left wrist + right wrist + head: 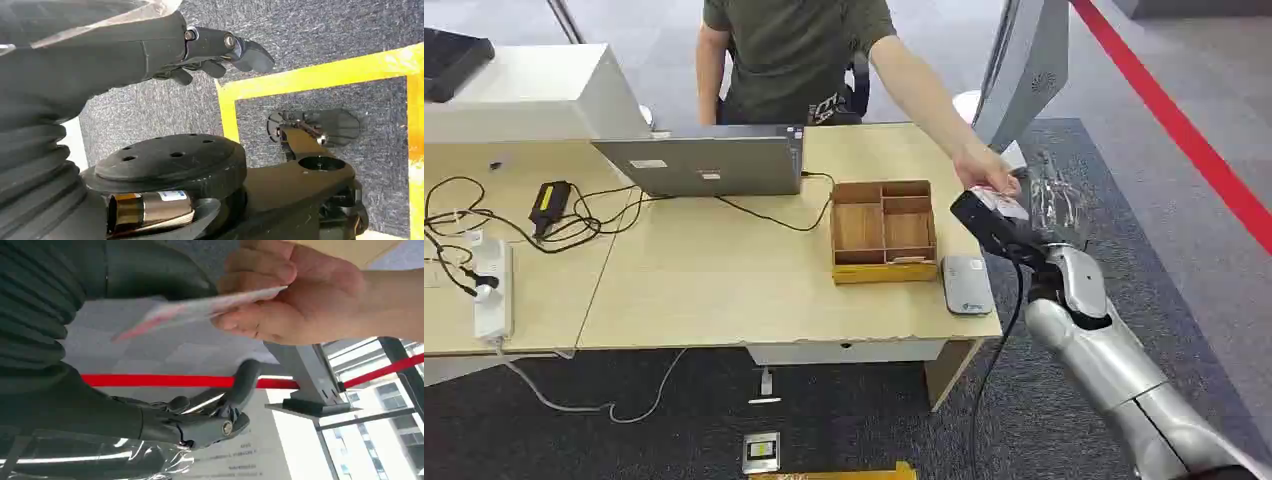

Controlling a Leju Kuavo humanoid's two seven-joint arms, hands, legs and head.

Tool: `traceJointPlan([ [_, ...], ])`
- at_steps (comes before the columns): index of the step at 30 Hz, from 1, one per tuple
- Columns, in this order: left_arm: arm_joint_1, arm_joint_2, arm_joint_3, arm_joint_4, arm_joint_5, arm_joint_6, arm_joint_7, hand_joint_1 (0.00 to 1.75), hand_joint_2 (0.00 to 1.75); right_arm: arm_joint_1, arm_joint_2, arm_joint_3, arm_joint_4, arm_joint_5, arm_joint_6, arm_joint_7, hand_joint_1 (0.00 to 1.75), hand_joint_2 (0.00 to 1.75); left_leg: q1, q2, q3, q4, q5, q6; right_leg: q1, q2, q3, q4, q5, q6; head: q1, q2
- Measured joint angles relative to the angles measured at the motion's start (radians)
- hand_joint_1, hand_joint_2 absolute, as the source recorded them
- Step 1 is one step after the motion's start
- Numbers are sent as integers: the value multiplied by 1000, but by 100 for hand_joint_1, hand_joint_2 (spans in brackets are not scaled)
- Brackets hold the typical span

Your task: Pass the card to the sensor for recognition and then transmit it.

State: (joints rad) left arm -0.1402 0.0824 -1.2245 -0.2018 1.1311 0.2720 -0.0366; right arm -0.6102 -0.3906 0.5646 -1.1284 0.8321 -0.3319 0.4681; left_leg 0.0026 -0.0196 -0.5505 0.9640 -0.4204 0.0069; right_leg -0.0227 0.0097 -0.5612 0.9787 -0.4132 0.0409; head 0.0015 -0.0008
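Here, on the left of the tabletop (704,290), a white power strip (494,290) lies among black cables (464,215), with a black adapter (549,200) near them. A white box (534,90) stands at the back corner. Beside it sits a grey laptop (709,160), its cable running toward a wooden tray (882,232) divided into compartments. Just right of the tray, near the tabletop's front corner, lies a flat grey sensor (966,284).

Behind the tabletop sits a person (794,50) in a dark green shirt, one arm stretched toward the right. The person's hand (986,172) grips the card (1004,203) off the tabletop's right edge, above the carpet and well apart from the sensor. In the right wrist view the card (200,312) is pinched in the person's fingers (280,270), its free end pointing toward the wrist cover.

The right robot hand (1049,215) is raised just below the person's hand. Its fingers (240,390) are curled in and grasp nothing; the card hangs apart from them.

The left robot hand (210,55) hangs over grey carpet crossed by yellow tape (320,75), fingers loosely curved and empty, not clenched.

A red line (1174,120) runs along the floor at far right.
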Motion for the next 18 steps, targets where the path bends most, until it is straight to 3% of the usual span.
traceJointPlan([
  [18, 0, 0, 0, -1, 0, 0, 0, 0, 175, 10, 3, 2, 20, -12, 16, -22, 175, 175, 0, 0, 0, 0, 0, 0, 0, 0, 0, 0, 0, 0, 0, 0],
])
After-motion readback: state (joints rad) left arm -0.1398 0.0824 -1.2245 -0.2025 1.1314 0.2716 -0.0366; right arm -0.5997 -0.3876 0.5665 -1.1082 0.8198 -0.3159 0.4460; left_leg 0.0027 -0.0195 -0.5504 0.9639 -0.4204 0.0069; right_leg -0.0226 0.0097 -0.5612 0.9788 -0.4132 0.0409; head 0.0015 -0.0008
